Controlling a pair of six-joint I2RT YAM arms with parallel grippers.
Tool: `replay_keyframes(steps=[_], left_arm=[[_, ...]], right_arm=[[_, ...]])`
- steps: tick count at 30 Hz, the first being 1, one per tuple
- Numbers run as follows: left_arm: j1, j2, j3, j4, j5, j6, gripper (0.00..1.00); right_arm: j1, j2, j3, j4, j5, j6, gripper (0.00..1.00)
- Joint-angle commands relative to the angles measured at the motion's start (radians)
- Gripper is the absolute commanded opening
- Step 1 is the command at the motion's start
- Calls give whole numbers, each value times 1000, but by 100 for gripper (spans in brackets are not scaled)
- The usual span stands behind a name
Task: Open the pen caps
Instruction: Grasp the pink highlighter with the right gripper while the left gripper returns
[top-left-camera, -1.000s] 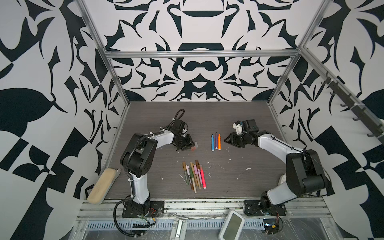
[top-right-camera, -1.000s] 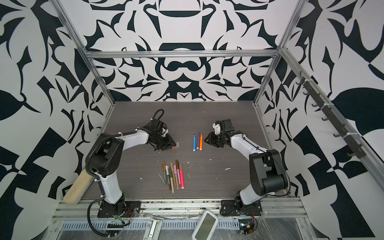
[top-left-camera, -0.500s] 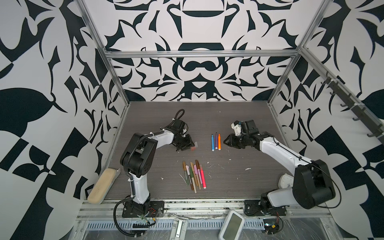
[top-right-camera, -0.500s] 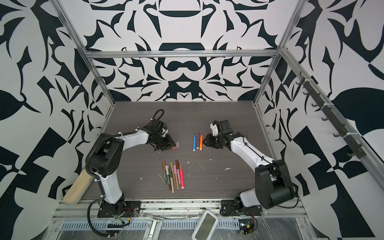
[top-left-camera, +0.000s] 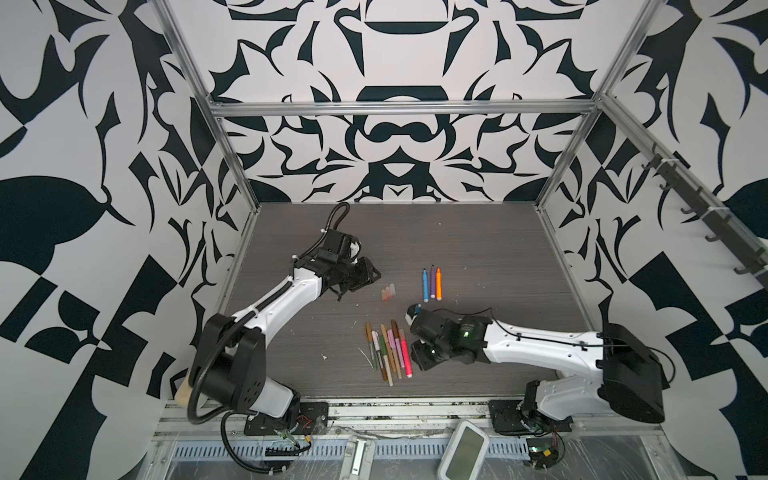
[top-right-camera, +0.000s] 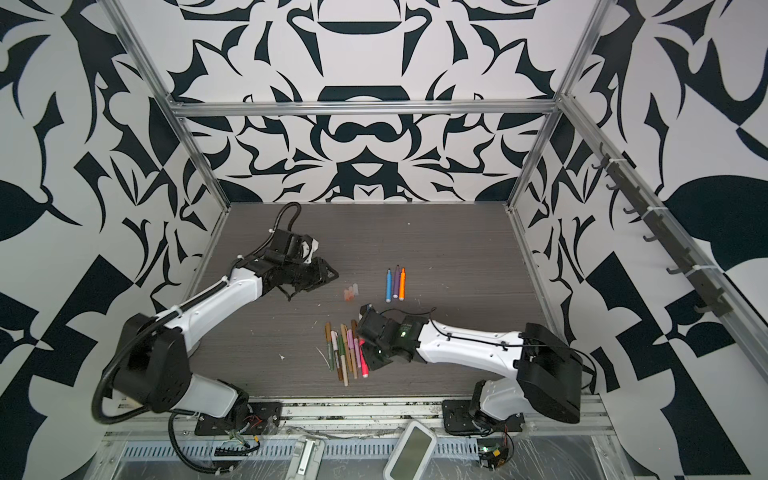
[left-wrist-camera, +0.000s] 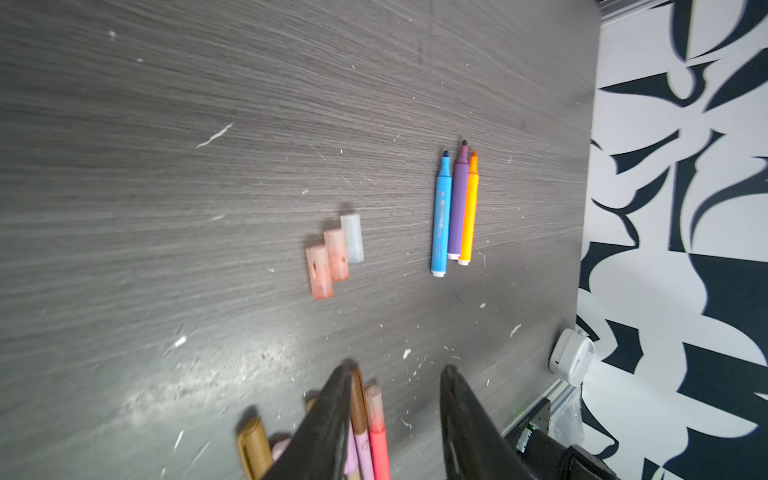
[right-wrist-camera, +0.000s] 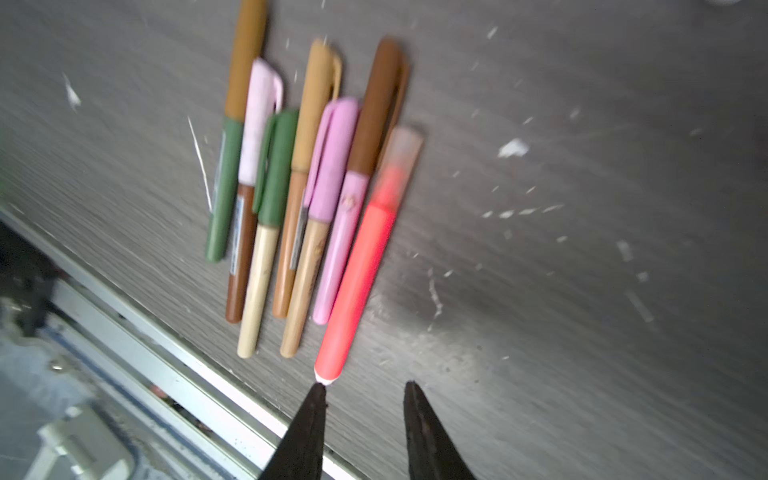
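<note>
The right gripper (right-wrist-camera: 363, 386) is hovering in the lower middle of both top views, jaws apart and empty. One tip is just beside the tail of the red pen (right-wrist-camera: 361, 270), whose clear cap (right-wrist-camera: 401, 153) is sitting on. Three loose caps (top-left-camera: 387, 293) are lying mid-frame beside bare markers (top-left-camera: 432, 284). The left gripper (left-wrist-camera: 395, 370) is gaping, holding nothing. The step looks like picking the next pen, which is calling for a squeeze on the red barrel.
</note>
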Motion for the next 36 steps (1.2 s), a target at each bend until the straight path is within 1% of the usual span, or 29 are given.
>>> replay_keyframes(steps=[1,4,9,20,28,36], left_arm=[[1,-91,-121,65,10,-94,40],[1,-192,-190,108,6,-144,40],[1,-263,-223,91,-4,-157,41],[1,-231,-234,112,19,-153,41],[0,-206,-231,113,30,-149,40],[0,-213,-249,116,38,-151,40]], right_arm=[[60,80,55,-46,120,89,35],[82,136,74,-48,133,102,35],[85,175,90,-39,124,100,35],[85,157,97,-27,124,121,35],[85,154,107,26,73,115,35],[85,158,110,60,62,117,36]])
